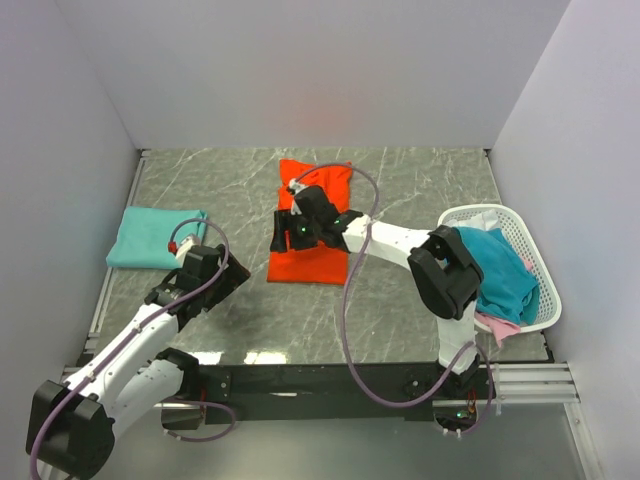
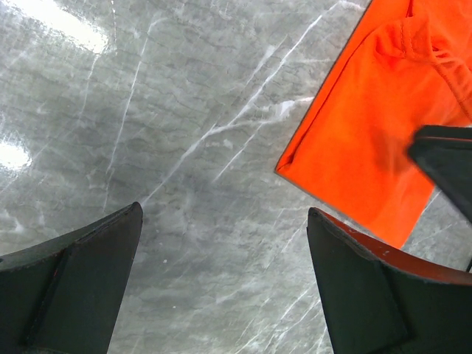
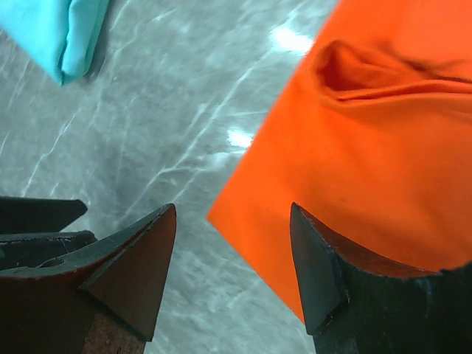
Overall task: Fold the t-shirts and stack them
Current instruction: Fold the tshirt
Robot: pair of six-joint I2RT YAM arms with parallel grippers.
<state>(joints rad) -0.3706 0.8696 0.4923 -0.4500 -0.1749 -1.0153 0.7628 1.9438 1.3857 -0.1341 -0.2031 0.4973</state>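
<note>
**Table** (image 1: pixel 420 190): grey marbled top, white walls on three sides.

**Orange shirt** (image 1: pixel 308 262): lies at the middle of the table as a long upright rectangle, its near edge straight. There are a few creases toward the far end. The right wrist view shows a raised pucker in the cloth (image 3: pixel 369 74). One corner shows in the left wrist view (image 2: pixel 354 147).

**Folded teal shirt** (image 1: pixel 155 238): a flat packet at the table's left side, well apart from the orange shirt. Its corner shows at the top left of the right wrist view (image 3: pixel 59 29).

**Basket** (image 1: pixel 545 300): white lattice, at the table's right edge.

**Second teal shirt** (image 1: pixel 500 275): bunched in the basket and draped over its left rim.

**Pink shirt** (image 1: pixel 497 328): under the second teal shirt, spilling over the basket's near rim.

**Left gripper** (image 2: pixel 221 287): jaws spread fully with nothing between them. It is over bare table, left of the orange shirt's near corner, and sits near the folded teal shirt in the top view (image 1: pixel 232 280).

**Right gripper** (image 3: pixel 232 273): jaws apart and pinching nothing. It is over the orange shirt's left edge, one finger above cloth and the other above table. It does not touch the cloth. In the top view (image 1: pixel 290 228) the arm reaches in from the right.
</note>
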